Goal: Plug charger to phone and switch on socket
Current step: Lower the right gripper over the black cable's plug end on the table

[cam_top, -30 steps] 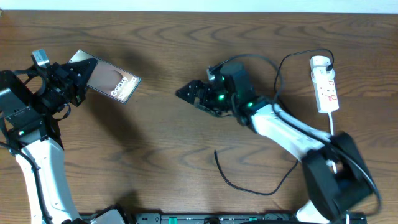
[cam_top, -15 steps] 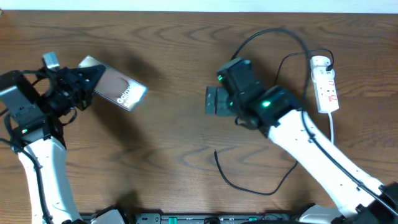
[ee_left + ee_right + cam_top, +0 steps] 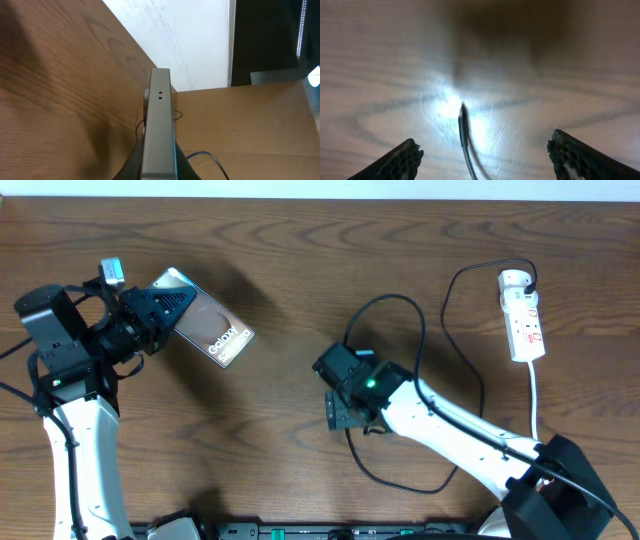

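1. The phone [image 3: 210,332] is held up over the left part of the table [image 3: 300,240]. Its long side runs from top left down to bottom right, and its free end points to the middle of the table.
2. The charger [image 3: 436,492] lies flat on the table. Its loose tip [image 3: 463,114] points away from the right wrist camera, between the two fingers.
3. A second ago the phone was further left. The right arm was up by the middle then; now it is low over the charger tip.
4. The phone has a shiny gold-brown face with white "Galaxy" on it. Its thin edge shows two small holes.
5. The left gripper [image 3: 150,315] is clamped on the phone's top-left end.
6. The right gripper [image 3: 345,417] is spread wide and holds nothing.
7. The socket [image 3: 524,315] is white and lies far right.
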`<state>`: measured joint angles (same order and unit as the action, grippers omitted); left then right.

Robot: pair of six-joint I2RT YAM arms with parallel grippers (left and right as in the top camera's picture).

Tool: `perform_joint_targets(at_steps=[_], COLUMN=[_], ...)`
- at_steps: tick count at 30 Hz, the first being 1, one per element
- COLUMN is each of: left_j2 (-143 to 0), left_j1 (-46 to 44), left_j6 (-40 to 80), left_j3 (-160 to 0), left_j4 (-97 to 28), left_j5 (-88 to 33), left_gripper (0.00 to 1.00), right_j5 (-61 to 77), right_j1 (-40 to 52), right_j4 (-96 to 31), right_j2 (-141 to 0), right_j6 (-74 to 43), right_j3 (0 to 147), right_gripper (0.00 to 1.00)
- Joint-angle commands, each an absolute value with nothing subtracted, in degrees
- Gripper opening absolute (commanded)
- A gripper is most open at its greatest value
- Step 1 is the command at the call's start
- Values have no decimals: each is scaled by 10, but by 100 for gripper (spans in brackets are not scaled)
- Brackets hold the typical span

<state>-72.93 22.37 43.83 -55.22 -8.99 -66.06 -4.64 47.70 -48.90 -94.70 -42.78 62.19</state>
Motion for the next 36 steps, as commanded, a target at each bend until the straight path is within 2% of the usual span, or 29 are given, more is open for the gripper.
perform_joint_targets(at_steps=[1, 6, 10, 14, 15, 17, 23, 36], left_j2=[-727, -727, -727, -727, -727, -727, -727, -727], left_j1=[222, 223, 223, 223, 223, 223, 222, 223], left_j6=[430, 422, 420, 420, 420, 420, 420, 420], left_j3=[-556, -556, -556, -556, -556, -556, -556, -556], left_j4=[-88, -88, -87, -87, -88, -87, -87, -87], left_j5=[-675, -675, -670, -670, -670, -668, -664, -664], left_gripper=[7, 7, 7, 7, 7, 7, 7, 7], right_j5=[-37, -37, -35, -34, -31, -3, 100, 113], right_j1=[499, 523, 531, 531, 531, 525, 470, 447], right_j4=[-488, -473, -455, -443, -437, -425, -421, -431], right_j2=[-952, -952, -953, -953, -953, -959, -1010, -1037], right_j6=[-488, -507, -523, -522, -513, -491, -465, -421], right_j3=[597, 566, 549, 546, 546, 546, 549, 551], right_gripper=[79, 72, 59, 57, 53, 45, 36, 42])
